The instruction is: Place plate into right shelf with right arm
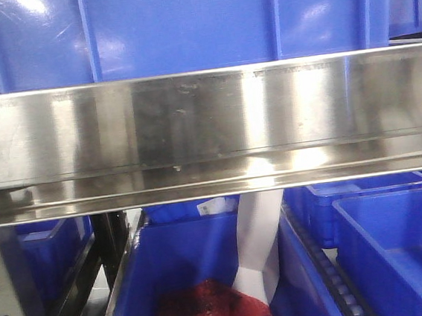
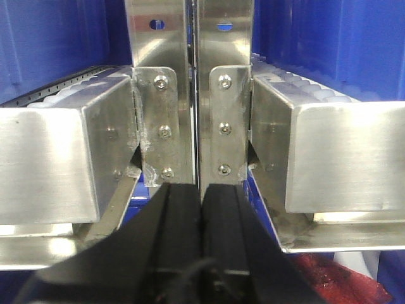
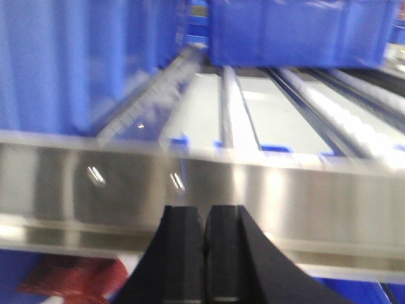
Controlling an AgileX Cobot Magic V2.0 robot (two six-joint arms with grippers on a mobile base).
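Two grippers, left (image 2: pixel 201 196) and right (image 3: pixel 205 218), jaws closed, empty; steel shelf (image 3: pixel 190 183) ahead.

left pincer (image 2: pixel 201 202) matte black, right pincer (image 3: pixel 207 225) matte black, wedge-shaped

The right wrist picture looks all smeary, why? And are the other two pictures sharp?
Right wrist view: the steel rail and blue crates are streaked with blur, though the right tool looks crisper. Left wrist view: sharp, screws clear, left tool dark. Front view: fairly sharp, with white glare on the shelf rail.
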